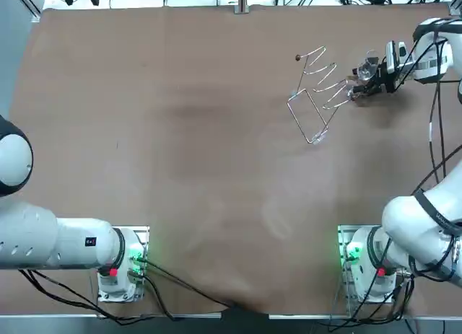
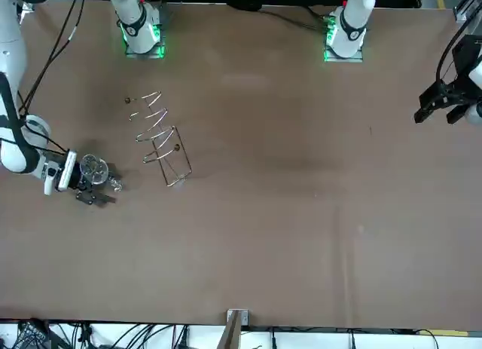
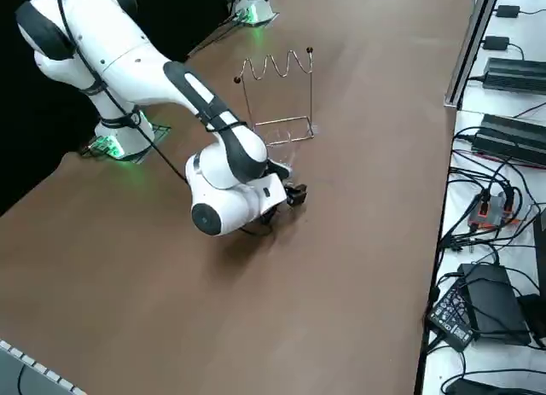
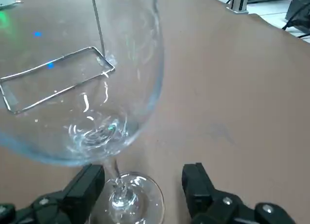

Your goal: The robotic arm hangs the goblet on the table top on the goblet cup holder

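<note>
Wire holder [image 1: 317, 96] is dead ahead of my fingers, and the goblet [image 4: 106, 88] stands upright just beside the holder, between it and me. There's wide bare table [image 1: 180, 168] on the holder's other side, while my side is tighter and runs to the table's right edge. My arm is stretched out low, with the right gripper [image 4: 143, 178] level near the tabletop beside the holder, fingers spread either side of the stem without pinching it

Top, front, side views wide, share rack [image 1: 317, 96]; wrist view close on right gripper [image 4: 144, 173] beside it
</note>
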Robot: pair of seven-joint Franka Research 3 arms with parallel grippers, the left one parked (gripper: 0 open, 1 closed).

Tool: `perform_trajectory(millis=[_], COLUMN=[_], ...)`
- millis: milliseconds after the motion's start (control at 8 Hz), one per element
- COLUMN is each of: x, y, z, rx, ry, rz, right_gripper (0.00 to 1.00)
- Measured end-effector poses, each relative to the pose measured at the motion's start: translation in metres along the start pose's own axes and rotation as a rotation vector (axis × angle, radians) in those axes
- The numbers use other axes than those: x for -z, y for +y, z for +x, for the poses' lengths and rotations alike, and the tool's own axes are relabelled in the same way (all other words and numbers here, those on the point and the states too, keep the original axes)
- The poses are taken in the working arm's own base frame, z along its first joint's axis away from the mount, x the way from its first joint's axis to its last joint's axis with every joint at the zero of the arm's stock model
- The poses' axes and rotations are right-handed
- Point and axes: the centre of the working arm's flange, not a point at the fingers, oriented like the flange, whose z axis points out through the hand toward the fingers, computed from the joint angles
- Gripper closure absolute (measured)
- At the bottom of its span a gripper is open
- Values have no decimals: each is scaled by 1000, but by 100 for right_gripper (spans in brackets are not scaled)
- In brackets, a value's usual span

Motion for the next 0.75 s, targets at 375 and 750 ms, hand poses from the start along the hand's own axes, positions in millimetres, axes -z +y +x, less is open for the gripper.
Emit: perform_trajectory(millis=[375, 750], x=[-2, -3], y=[0, 1], z=[2, 2], rx=[17, 25], ry=[0, 0], rz=[4, 5], right_gripper=[3, 10])
